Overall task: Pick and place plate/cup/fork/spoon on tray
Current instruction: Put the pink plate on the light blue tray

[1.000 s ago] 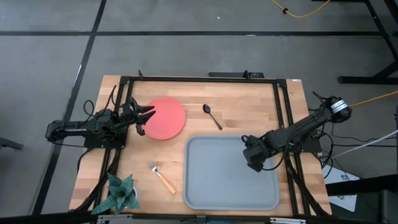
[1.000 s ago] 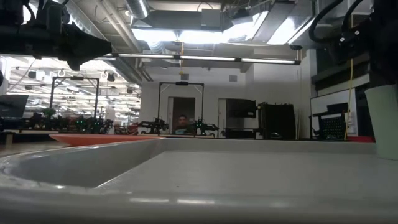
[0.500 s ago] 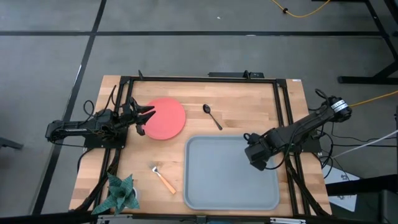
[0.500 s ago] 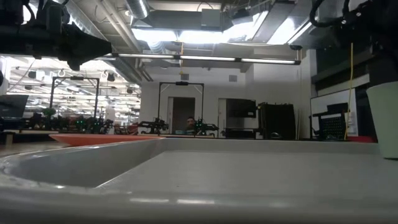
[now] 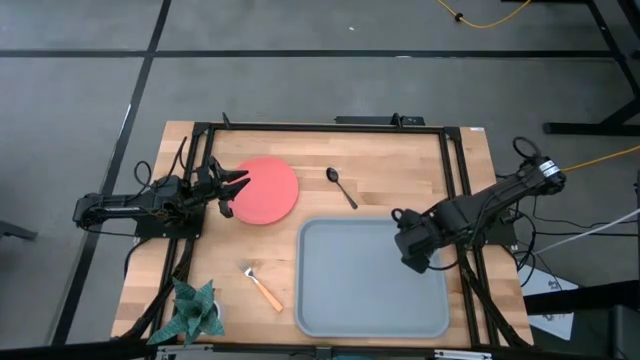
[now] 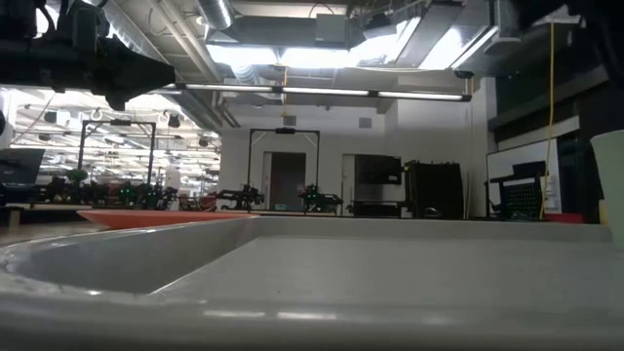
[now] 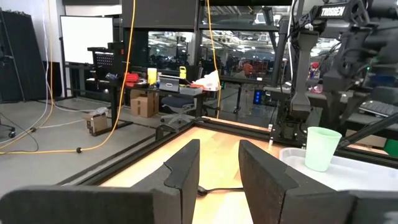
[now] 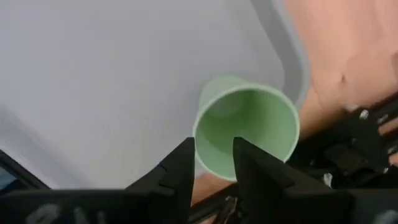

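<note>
- Coral-red is the plate [image 5: 266, 190] in the high view, upper left of centre on the wooden counter [image 5: 380, 160]. Our left gripper [image 5: 232, 189] sits at its left edge, jaws spread and holding nothing. The dark spoon [image 5: 340, 186] lies right of the plate; the fork [image 5: 262, 286] lies lower left, beside the grey-blue tray [image 5: 350, 290]. Our right gripper [image 5: 412, 250] hangs over the tray's right edge; from here we cannot tell how its jaws stand. A green potted plant [image 5: 193, 311] occupies the lower-left corner.
- Low view: the tray's rim [image 6: 127, 258] fills the foreground, the plate [image 6: 146, 216] shows as a thin red line at left, and the cup [image 6: 612, 185] is at the far right edge.
- Left wrist view: the jaws are parted on empty space; the pale green cup [image 7: 321, 148] stands upright on the tray [image 7: 367, 165] at right.
- Right wrist view: our jaws are slightly parted above the cup [image 8: 246, 134], gripping nothing; it stands near the tray's [image 8: 124, 74] rounded corner.
</note>
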